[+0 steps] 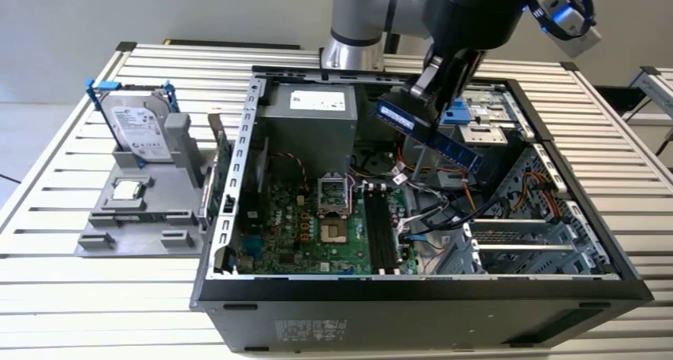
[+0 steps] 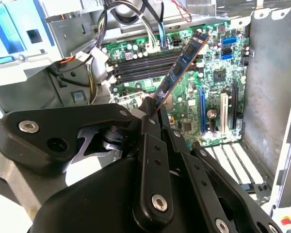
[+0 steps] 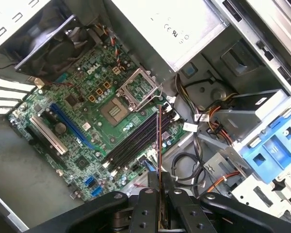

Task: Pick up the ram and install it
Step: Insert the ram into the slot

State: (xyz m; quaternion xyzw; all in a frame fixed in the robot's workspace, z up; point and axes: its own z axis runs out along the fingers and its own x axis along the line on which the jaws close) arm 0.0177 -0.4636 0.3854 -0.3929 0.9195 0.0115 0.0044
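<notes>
Jaws clamped near middle of ram (image 1: 429,133); stick hangs tilted above memory slots (image 1: 381,235), not touching. Judgement: level stick, square long edge parallel with slots, centre over one slot.

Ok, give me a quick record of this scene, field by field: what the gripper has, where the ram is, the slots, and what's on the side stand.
gripper: shut on the ram, above the open computer case
ram: held near its middle, tilted, in the air over the motherboard, not seated
memory slots: black, none holding a stick
processor socket: frame raised, no chip in it
hard drive: upright on the grey stand, at the exterior view's left, outside the case
processor chip: flat on the same stand
</notes>
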